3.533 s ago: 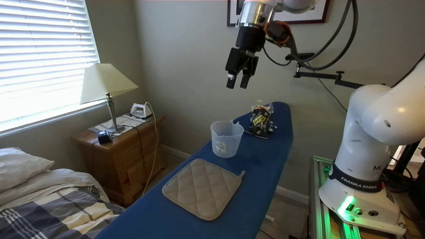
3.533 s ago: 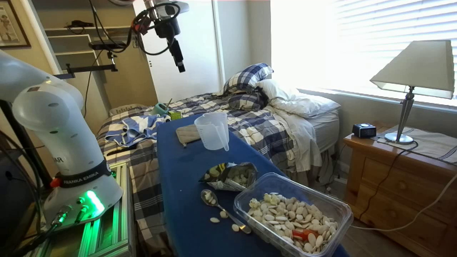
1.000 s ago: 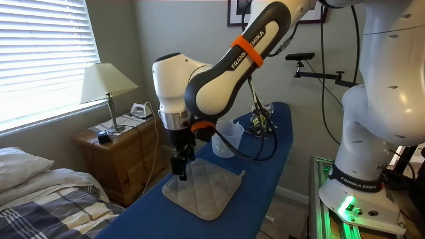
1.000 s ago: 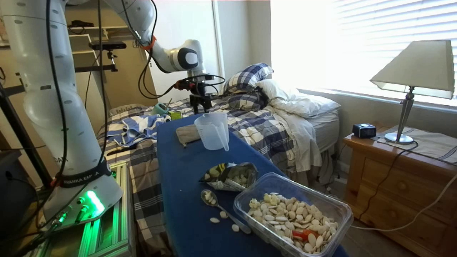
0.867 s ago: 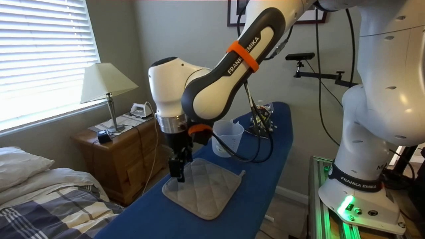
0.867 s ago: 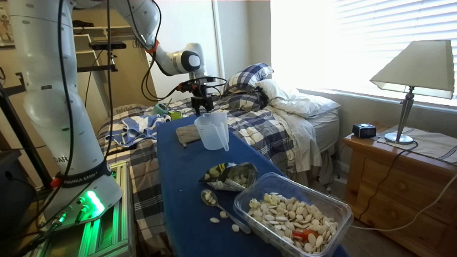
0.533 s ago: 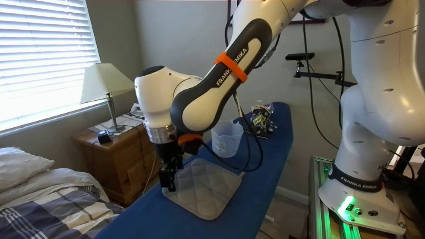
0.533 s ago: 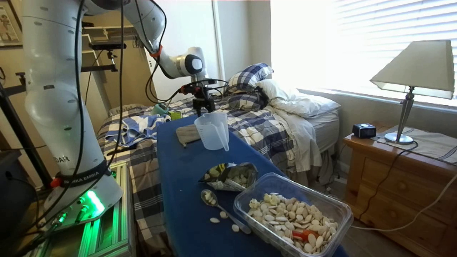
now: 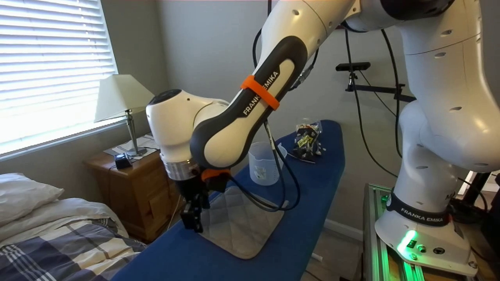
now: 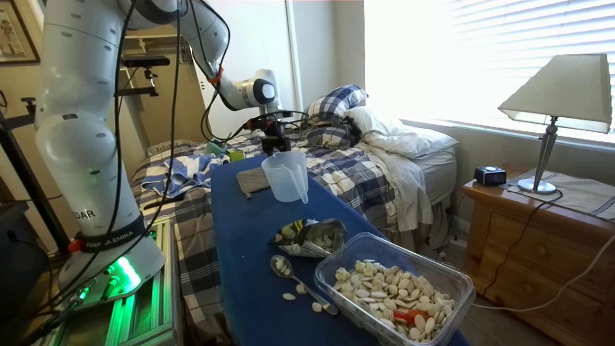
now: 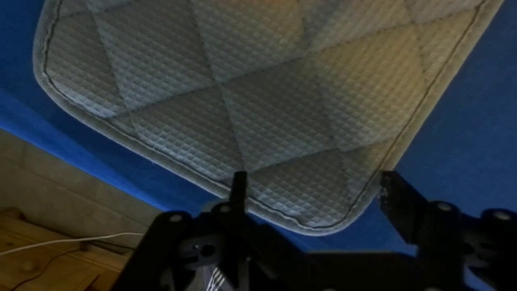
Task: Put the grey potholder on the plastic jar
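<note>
The grey potholder (image 9: 242,228) lies flat on the blue ironing board and also shows in an exterior view (image 10: 252,181). In the wrist view the potholder (image 11: 226,76) fills much of the picture. My gripper (image 11: 313,176) is open and empty, its fingers on either side of one rounded potholder corner. In an exterior view the gripper (image 9: 191,227) is low at the potholder's left corner; whether it touches is unclear. The translucent plastic jar (image 9: 262,168) stands upright behind the potholder. In an exterior view the jar (image 10: 286,179) stands in front of the gripper (image 10: 276,146) and partly hides it.
The blue ironing board (image 9: 312,195) is narrow. A dark bag (image 9: 306,142) lies beyond the jar and also shows in an exterior view (image 10: 310,238). A spoon (image 10: 302,283) and a clear tub of seeds (image 10: 418,255) are there too. A bed (image 9: 66,242) is alongside.
The arm has come down from high above the board to the potholder's corner, moving lower and leftward over the last second. The potholder and jar have not moved.
</note>
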### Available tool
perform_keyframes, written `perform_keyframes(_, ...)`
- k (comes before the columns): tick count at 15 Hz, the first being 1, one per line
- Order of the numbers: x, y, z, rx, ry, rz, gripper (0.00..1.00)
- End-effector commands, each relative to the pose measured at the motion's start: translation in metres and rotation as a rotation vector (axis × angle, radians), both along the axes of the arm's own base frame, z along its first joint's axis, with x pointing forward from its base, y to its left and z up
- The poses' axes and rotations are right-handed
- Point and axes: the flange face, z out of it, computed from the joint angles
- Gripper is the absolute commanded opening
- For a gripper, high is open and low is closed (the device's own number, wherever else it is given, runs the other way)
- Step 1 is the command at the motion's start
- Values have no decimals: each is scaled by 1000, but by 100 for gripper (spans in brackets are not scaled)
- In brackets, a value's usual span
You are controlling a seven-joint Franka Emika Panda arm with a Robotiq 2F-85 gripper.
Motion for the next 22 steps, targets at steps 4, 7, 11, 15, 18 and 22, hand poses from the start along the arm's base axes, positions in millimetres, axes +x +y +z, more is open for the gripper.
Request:
perform_keyframes(4, 10, 3, -2, -30, -5, -6, 33)
perform_keyframes(7, 10, 5, 1, -28, -6, -9, 12)
perform_keyframes(11, 12, 9, 4, -8, -20, -14, 45)
perform_keyframes(15, 15, 14, 6, 3, -35, -32, 70)
perform_keyframes(18, 14, 12, 1, -1, -31, -72, 92)
perform_keyframes(22, 10, 8, -11, -13, -16, -117, 100)
